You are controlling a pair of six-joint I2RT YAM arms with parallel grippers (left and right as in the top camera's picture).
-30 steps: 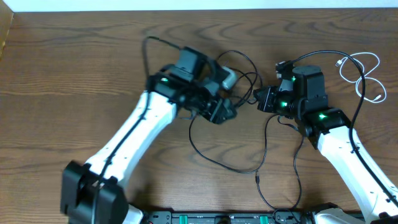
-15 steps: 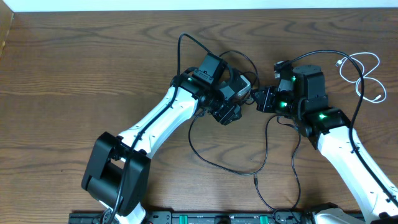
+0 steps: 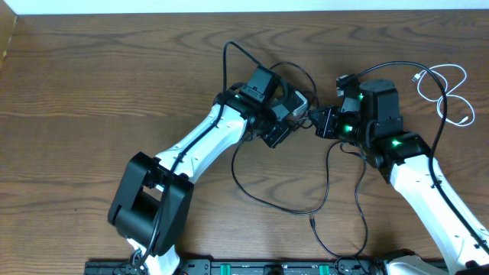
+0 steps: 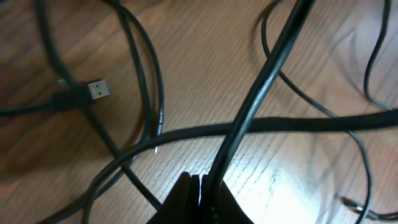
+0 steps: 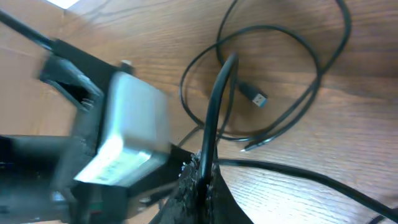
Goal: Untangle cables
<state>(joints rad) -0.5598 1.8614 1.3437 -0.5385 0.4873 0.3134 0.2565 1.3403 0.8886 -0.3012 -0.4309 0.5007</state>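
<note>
Left fingers (image 4: 178, 202) newly around black cable (image 4: 261, 81)

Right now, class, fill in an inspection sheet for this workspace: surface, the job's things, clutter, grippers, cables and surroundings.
Surface: brown wooden table, grain showing.
Job's things: black cables looped across each other between the two arms; white cable coiled apart at the far right.
Clutter: nothing seen.
Grippers: left gripper fingers shut on a black cable; right gripper fingers shut on a black cable; cannot tell whether it is the same one.
Cables: black strands cross in several places; a USB plug lies loose on the table.
Surroundings: white strip along the table's far edge; black rail at the near edge.
</note>
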